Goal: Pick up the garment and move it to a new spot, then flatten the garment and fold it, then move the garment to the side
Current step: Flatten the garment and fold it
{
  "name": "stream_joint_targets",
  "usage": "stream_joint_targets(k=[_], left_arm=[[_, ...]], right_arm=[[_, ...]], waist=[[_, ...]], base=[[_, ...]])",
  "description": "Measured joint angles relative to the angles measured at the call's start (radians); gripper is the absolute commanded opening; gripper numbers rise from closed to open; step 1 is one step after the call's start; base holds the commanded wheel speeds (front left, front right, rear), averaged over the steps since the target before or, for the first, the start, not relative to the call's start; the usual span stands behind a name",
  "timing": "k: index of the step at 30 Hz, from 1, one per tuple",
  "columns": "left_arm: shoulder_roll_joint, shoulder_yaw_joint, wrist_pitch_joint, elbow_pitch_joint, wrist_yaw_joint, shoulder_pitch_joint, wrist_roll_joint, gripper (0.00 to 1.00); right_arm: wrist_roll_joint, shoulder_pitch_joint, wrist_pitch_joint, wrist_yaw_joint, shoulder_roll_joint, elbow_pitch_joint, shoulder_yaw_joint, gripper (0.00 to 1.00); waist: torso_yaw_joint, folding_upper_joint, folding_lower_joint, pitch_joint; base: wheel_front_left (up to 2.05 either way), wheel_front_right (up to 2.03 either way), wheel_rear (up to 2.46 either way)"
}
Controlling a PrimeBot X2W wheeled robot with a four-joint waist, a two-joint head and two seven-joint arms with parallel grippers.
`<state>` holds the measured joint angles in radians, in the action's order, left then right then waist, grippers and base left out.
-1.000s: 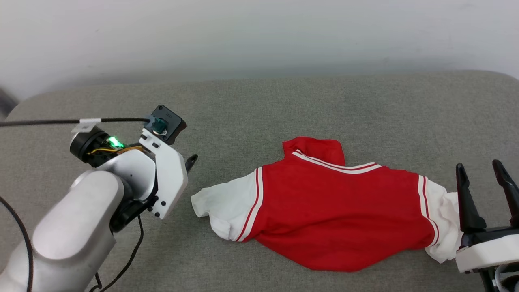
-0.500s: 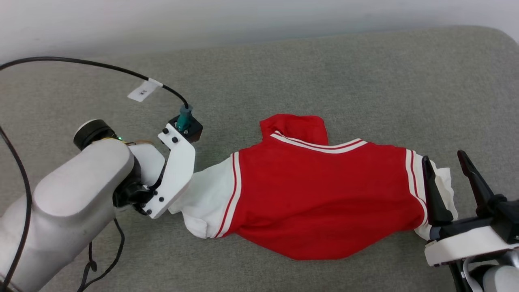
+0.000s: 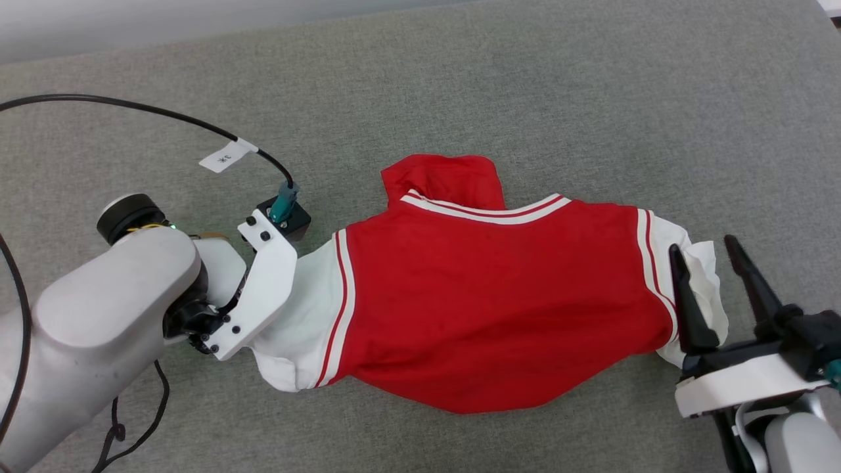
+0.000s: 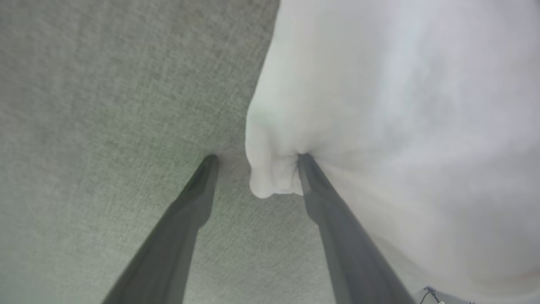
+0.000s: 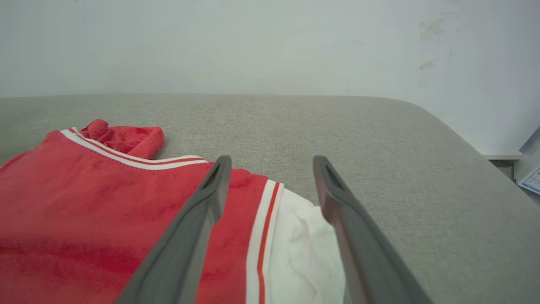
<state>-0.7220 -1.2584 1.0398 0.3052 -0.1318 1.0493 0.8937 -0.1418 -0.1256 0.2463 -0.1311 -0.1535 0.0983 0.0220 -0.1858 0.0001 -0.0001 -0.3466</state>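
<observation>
The garment [image 3: 486, 295], a red T-shirt with white sleeves, lies spread on the grey cushion, its collar toward the far side. In the left wrist view my left gripper [image 4: 257, 159] is open, fingertips down on the cushion, with a bunched edge of the white sleeve [image 4: 379, 105] between them. From the head camera that gripper's fingers are hidden under my left wrist bracket [image 3: 263, 282], which sits over the left sleeve. My right gripper [image 3: 702, 246] is open above the right sleeve [image 3: 703, 263]. The right wrist view shows its fingers [image 5: 271, 160] straddling the striped seam and white sleeve [image 5: 303, 249].
The grey cushion [image 3: 525, 85] stretches well beyond the garment on the far side; its rounded right edge [image 5: 464, 139] drops off near a white wall. A black cable with a white tag [image 3: 227, 154] arcs over the cushion to my left wrist.
The head camera has tilted down. My left gripper came down onto the left sleeve's edge. My right gripper lowered over the right sleeve.
</observation>
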Motion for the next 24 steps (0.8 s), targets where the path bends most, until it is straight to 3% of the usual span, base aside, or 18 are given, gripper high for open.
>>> stream_joint_targets(k=[1, 6, 13, 18, 24], left_arm=[[0.000, 0.000, 0.000, -0.003, 0.000, 0.000, 0.002, 0.00], [0.002, -0.011, -0.033, -0.014, 0.001, -0.009, 0.014, 0.00], [-0.014, -0.023, -0.112, -0.038, 0.001, -0.053, 0.026, 0.00], [-0.037, -0.023, -0.155, -0.080, 0.001, -0.068, 0.021, 0.00], [-0.037, -0.023, -0.175, -0.119, 0.002, -0.098, -0.010, 0.00]], right_arm=[[-0.002, -0.005, 0.001, 0.000, -0.002, 0.006, -0.005, 1.00], [-0.001, -0.040, 0.008, 0.000, -0.042, 0.026, -0.026, 1.00], [0.010, -0.082, -0.060, 0.000, -0.193, 0.028, -0.059, 1.00], [-0.079, -0.095, -0.299, 0.000, -0.365, -0.020, 0.027, 1.00], [-0.315, -0.112, -0.699, 0.000, -0.588, -0.095, 0.202, 1.00]], waist=[[0.002, 0.0000, 0.0000, 0.000], [0.014, 0.0000, 0.0001, 0.022], [0.041, 0.0000, 0.0001, 0.097], [0.075, 0.0000, 0.0001, 0.148], [0.120, 0.0000, 0.0000, 0.170]], base=[[0.00, 0.00, 0.00], [0.00, 0.00, 0.00], [0.00, 0.00, 0.00], [0.00, 0.00, 0.00], [0.00, 0.00, 0.00]])
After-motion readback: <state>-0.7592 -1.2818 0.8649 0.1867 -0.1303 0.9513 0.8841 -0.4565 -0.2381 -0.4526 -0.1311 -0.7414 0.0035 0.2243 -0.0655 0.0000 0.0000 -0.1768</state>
